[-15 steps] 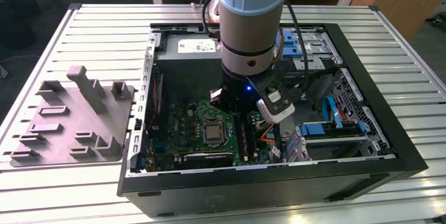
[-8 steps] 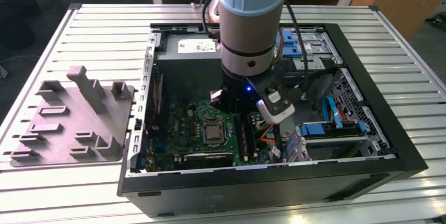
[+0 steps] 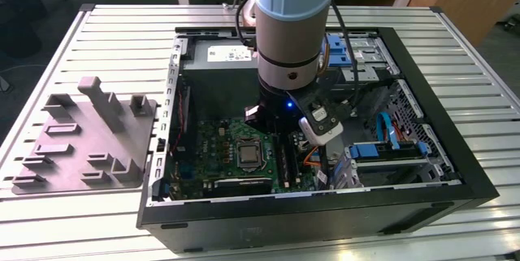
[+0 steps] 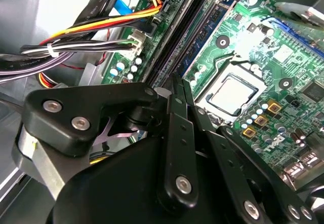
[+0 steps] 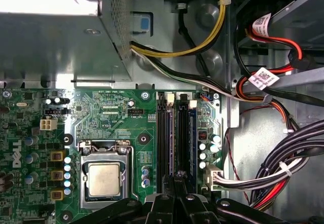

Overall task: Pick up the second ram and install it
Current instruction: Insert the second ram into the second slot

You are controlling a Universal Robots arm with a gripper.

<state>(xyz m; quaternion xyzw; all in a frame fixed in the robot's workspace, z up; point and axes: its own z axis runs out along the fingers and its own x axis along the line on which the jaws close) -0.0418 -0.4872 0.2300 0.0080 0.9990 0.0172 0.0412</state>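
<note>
My gripper [image 5: 176, 177] [image 4: 178, 82] is down inside the open computer case [image 3: 455, 170], over the memory slots of the green motherboard [image 3: 215, 145]. In both wrist views its two fingers stand pressed almost together. Between them is the top edge of the second ram [image 5: 175, 138] [image 4: 188, 29], a thin dark stick seen edge-on. It stands along a black slot and runs away from the fingertips. A bluish stick [image 5: 185, 133] sits in the neighbouring slot. In the exterior view the arm's wrist [image 3: 284, 60] hides the fingers.
The processor socket [image 5: 104, 178] lies beside the slots. The grey power supply [image 5: 50, 36] fills the case's far end. Bundled cables [image 5: 283, 168] and a drive cage [image 3: 390, 151] crowd the other side. A grey parts tray [image 3: 81, 139] rests on the slatted table at the exterior view's left.
</note>
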